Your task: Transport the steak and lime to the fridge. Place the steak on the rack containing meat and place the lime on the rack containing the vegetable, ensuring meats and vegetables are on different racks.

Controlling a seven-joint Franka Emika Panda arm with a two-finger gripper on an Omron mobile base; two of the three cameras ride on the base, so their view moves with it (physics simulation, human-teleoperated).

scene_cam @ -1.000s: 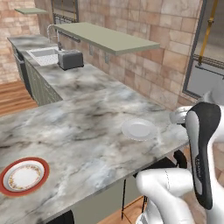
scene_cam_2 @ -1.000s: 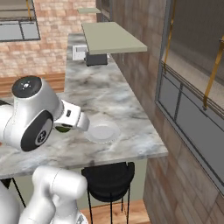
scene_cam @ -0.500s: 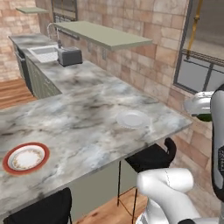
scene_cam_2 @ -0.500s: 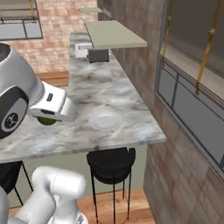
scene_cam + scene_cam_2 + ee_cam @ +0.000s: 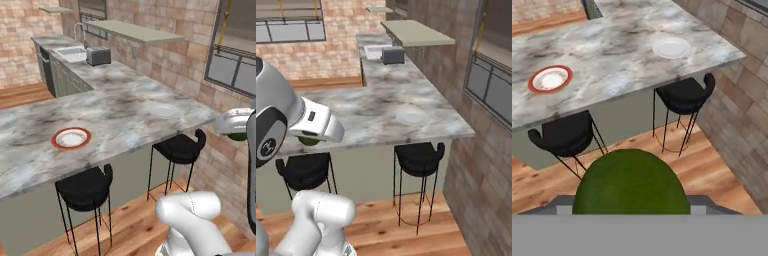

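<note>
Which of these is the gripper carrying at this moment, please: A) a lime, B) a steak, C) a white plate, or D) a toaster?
A: the hand view shows the round green lime right in the gripper, and the right base view shows it under the hand, while the white plate sits on the counter.

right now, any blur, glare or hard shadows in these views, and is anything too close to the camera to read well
Left base view: even, flat rendered light, no glare on the counter, only faint shade under the stools. Right base view: soft overall, the white plate nearly blends into the marble. Hand view: the lime sits very close, large and smooth, covering the gripper's tips; the red-rimmed plate stays readable.
</note>
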